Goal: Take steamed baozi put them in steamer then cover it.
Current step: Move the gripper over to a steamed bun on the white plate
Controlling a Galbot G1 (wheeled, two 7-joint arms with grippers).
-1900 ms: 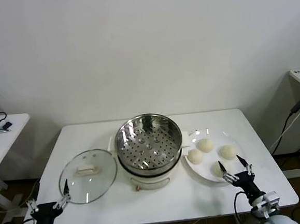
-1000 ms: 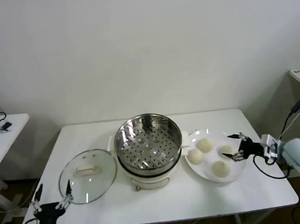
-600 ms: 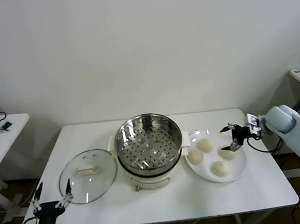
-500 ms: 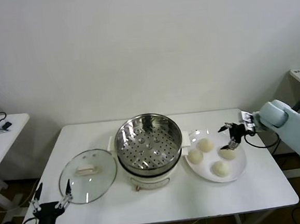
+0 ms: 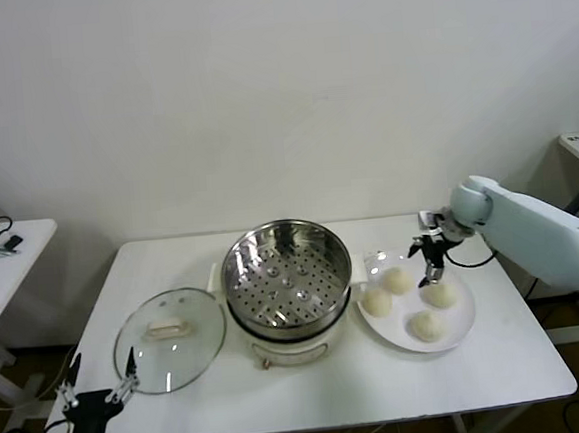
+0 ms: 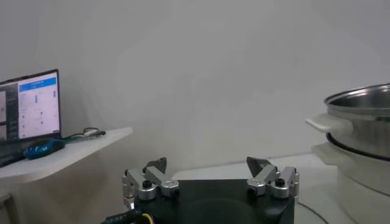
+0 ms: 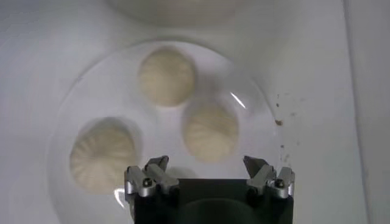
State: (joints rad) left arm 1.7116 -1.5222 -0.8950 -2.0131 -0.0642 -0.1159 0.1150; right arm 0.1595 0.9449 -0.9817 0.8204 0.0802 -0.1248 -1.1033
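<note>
Hovering over the plate (image 5: 457, 326) at the steamer's (image 5: 287, 277) 3 o'clock, right gripper (image 5: 431, 249) has fingers spread above four baozi (image 5: 396, 280), none grasped: next descend and pinch one; left gripper (image 5: 100, 379) idles, spread, near the cover (image 5: 169, 338).

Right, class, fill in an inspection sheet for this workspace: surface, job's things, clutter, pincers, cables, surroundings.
Surface: white table, bare between items.
Job's things: four steamed baozi on a white plate; steamer open, perforated tray bare; cover lying flat to the steamer's left.
Clutter: nothing seen on the table.
Pincers: right pincer open, over the plate's far side above the baozi; left pincer open, parked at the near edge by the cover.
Cables: black cable hanging at the far right.
Surroundings: plain white wall; side table to the left with small items.
</note>
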